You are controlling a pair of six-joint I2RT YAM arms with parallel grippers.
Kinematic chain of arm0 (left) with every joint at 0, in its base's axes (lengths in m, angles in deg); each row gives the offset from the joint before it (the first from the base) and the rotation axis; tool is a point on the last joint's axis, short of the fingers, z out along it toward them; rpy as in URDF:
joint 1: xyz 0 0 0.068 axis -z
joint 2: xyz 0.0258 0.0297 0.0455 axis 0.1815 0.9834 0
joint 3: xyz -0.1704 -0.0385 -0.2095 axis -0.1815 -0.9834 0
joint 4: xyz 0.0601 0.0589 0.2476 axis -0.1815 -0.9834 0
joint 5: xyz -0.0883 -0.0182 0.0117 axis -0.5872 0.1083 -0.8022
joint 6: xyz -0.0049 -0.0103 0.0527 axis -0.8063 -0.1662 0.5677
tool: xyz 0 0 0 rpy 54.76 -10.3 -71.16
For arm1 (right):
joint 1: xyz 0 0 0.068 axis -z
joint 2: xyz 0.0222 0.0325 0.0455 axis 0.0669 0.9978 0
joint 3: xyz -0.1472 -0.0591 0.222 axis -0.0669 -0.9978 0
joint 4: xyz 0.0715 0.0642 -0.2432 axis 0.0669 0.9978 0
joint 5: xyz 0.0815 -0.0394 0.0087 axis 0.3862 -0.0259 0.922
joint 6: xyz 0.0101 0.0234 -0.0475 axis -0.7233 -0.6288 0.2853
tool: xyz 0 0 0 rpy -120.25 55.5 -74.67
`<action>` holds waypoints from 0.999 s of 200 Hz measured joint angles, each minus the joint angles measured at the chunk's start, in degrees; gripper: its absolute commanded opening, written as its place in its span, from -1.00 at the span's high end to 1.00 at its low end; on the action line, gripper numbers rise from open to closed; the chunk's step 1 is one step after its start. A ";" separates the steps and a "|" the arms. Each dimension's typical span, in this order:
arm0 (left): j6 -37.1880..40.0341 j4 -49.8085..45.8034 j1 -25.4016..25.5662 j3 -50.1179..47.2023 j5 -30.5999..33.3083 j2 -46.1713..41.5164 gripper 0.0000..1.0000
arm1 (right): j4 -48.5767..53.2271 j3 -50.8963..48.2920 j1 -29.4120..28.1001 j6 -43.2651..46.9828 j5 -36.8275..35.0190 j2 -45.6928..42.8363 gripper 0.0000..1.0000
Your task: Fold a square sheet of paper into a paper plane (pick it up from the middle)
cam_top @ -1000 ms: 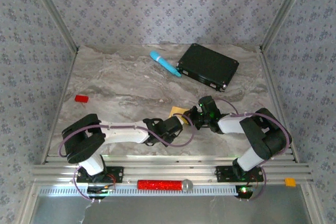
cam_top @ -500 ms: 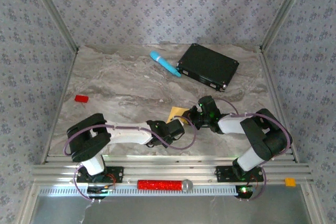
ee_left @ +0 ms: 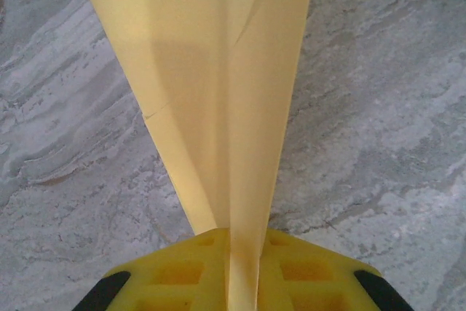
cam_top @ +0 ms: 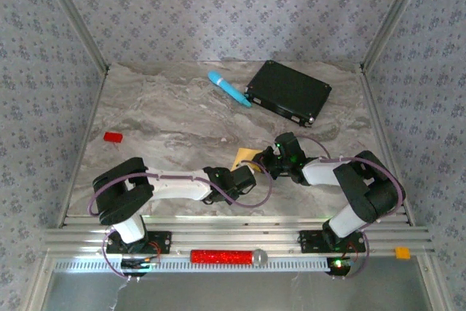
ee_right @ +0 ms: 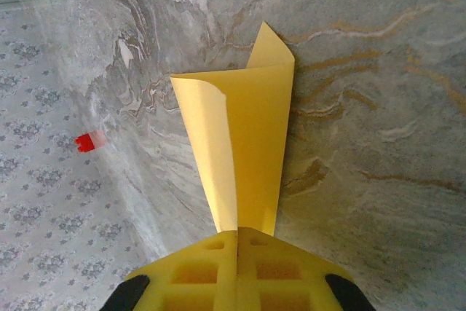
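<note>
At frame centre, my left hand (ee_left: 244, 256) is part open around and my right hand (ee_right: 237, 245) clamps the square sheet of paper (ee_right: 244, 136), probably flimsy; hold creases.

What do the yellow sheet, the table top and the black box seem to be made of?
The yellow sheet: thin matte paper, shown by its sharp creases and curled corner. The table top: grey, veined like marble; whether it is real stone or a printed laminate, the look cannot settle. The black box: dark, rigid-looking, small glints at its near edge; perhaps plastic or metal.
</note>
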 measured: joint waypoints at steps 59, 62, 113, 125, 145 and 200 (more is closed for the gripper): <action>-0.20 0.11 0.33 0.00 0.17 -0.02 0.51 | 0.04 -0.02 0.00 0.00 -0.02 0.00 1.00; -0.20 0.13 0.33 0.00 0.17 -0.02 0.51 | 0.04 0.00 0.00 0.00 -0.02 0.00 1.00; -0.17 0.20 0.33 0.00 0.17 -0.02 0.63 | 0.04 0.00 0.00 0.00 -0.24 0.00 1.00; -0.17 0.20 0.33 0.00 0.17 -0.02 0.61 | 0.07 0.00 0.00 0.00 -0.26 0.00 1.00; -0.17 0.22 0.33 0.00 0.17 -0.02 0.58 | 0.09 0.00 -0.02 -0.02 -0.42 0.00 1.00; -0.15 0.26 0.63 0.00 0.17 -0.02 0.61 | 0.13 -0.02 -0.09 -0.02 -0.44 0.00 1.00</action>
